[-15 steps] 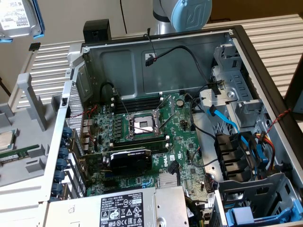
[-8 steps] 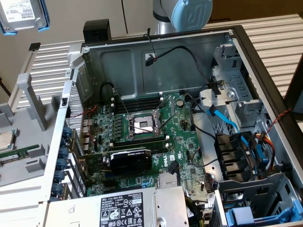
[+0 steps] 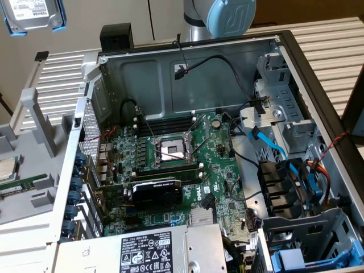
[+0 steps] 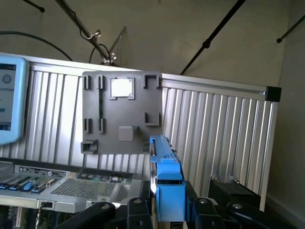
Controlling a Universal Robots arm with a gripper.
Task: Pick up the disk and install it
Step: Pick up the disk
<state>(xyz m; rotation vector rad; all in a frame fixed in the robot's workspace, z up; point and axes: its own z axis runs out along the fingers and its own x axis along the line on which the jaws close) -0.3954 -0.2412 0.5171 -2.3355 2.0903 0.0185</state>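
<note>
The disk [image 3: 33, 16] hangs in the air at the exterior view's far upper left, well above and beside the open computer case [image 3: 187, 74]; its white label and blue rail frame show, cut off by the picture's edge. In the wrist view the disk [image 4: 167, 176] appears edge-on as a blue rail with a thin metal edge. It stands between the black fingers [image 4: 202, 207] of my gripper [image 4: 167, 212], which is shut on it.
The case lies open with motherboard [image 3: 170, 165], processor socket [image 3: 172, 151] and graphics card [image 3: 156, 193]. Drive bays [image 3: 284, 131] with cables stand on the exterior view's right, another blue-railed tray [image 3: 296, 261] at the lower right. A grey fixture [image 4: 121, 112] holds a small chip [image 4: 121, 87].
</note>
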